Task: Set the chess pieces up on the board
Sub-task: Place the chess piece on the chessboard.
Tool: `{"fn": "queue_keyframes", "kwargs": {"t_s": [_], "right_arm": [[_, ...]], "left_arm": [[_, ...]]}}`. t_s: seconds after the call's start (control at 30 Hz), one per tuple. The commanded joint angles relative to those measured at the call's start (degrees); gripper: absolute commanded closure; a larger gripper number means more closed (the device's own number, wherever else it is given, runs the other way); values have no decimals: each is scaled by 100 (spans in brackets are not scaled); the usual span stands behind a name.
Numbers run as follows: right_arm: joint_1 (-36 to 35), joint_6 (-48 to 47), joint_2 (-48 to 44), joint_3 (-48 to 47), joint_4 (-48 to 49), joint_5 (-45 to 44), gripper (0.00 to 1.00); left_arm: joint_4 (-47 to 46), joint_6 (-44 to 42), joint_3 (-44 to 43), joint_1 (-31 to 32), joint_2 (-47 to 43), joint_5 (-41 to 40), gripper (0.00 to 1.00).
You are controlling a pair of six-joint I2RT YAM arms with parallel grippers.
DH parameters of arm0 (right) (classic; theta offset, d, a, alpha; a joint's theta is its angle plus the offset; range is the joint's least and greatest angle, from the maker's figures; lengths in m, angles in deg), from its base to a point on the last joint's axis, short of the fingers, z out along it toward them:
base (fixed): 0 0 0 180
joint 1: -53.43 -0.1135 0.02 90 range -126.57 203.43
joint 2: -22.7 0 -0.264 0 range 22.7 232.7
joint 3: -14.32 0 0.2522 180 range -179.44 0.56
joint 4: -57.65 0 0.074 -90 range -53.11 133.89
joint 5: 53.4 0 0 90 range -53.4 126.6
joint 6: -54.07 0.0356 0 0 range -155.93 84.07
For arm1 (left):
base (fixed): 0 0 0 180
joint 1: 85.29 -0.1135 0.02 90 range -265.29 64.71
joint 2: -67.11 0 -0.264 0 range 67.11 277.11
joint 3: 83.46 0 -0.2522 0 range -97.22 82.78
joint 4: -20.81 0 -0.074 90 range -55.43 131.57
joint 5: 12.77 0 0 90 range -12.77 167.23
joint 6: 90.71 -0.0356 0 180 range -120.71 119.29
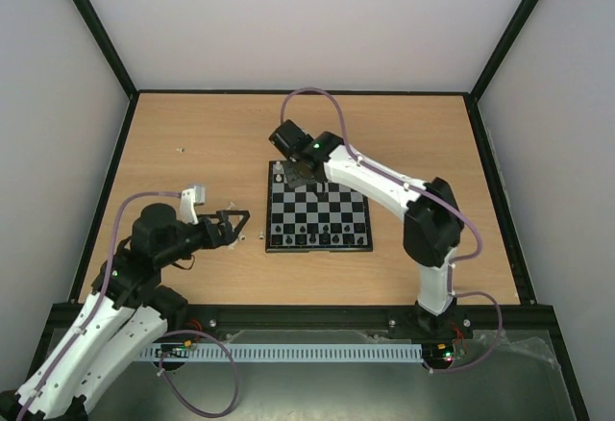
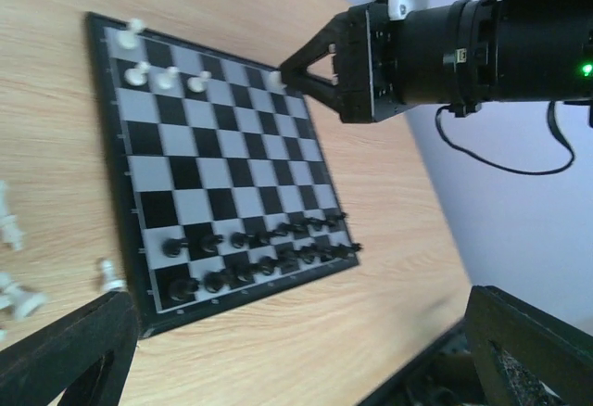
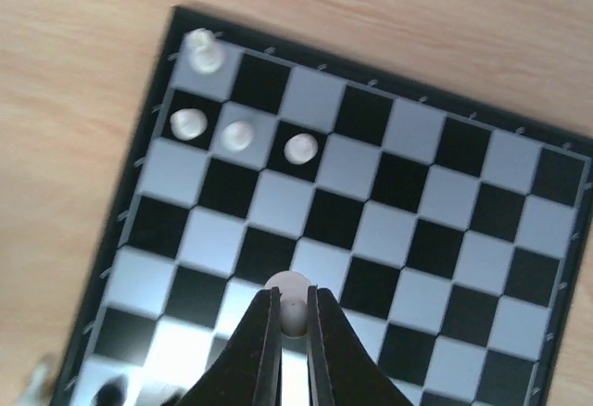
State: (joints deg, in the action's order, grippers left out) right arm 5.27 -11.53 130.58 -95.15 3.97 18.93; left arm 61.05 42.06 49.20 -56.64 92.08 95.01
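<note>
Our right gripper [image 3: 294,306] clamps seemingly a white pawn [image 3: 287,285] near the far edge of the board [image 3: 408,183]; skewed release could topple neighbouring pawns [image 3: 239,134]; left gripper [image 1: 233,226] gapes.

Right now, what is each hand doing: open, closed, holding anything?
Left hand: open, holding nothing.
Right hand: closed on a white chess piece.

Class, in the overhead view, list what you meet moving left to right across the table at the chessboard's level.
left arm → loose white pieces → the board → right arm's elbow
</note>
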Motion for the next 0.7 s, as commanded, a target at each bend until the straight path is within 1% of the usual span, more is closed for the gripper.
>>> {"fn": "queue_keyframes", "kwargs": {"t_s": [0.0, 0.17, 0.3, 0.67], "right_arm": [[219, 19, 540, -556, -591, -909, 99], [454, 16, 1064, -636, -496, -737, 99], [553, 4, 1244, -482, -225, -448, 99], [723, -93, 1758, -595, 194, -77, 98]], "left_arm": [[151, -238, -227, 1, 234, -697, 1], [25, -277, -244, 1, 435, -772, 0], [-125, -291, -195, 1, 545, -679, 1], [-281, -317, -90, -1, 576, -641, 1]]}}
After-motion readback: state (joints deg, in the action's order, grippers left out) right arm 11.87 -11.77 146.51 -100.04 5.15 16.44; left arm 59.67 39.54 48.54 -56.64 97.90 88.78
